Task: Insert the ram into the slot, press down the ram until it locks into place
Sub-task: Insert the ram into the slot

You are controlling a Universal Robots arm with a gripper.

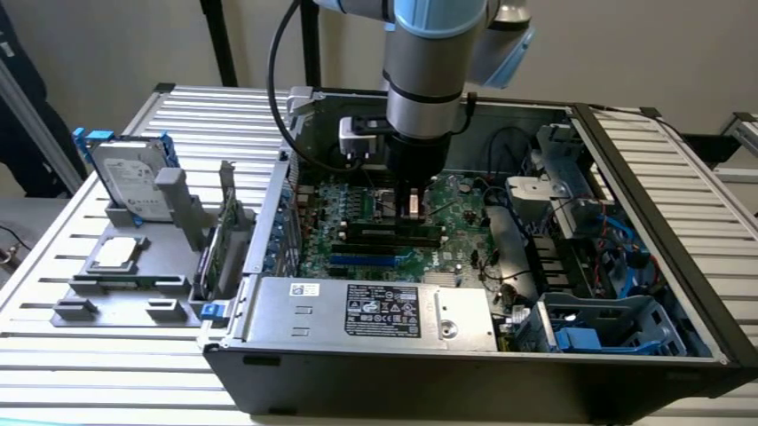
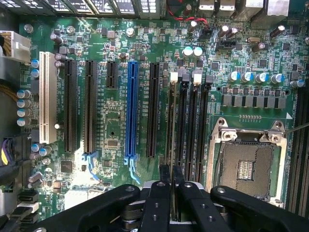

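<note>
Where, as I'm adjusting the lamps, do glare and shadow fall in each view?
Exterior view: the arm shades the motherboard beneath it, while the metal power supply is bright. Wrist view: glare falls at the lower ends of the left-hand slots; the capacitor tops and the processor socket frame glint; the black gripper reads dark.

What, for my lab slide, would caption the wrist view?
Wrist camera: gripper lined up with the black memory slots on the green motherboard, beside the empty processor socket.
</note>
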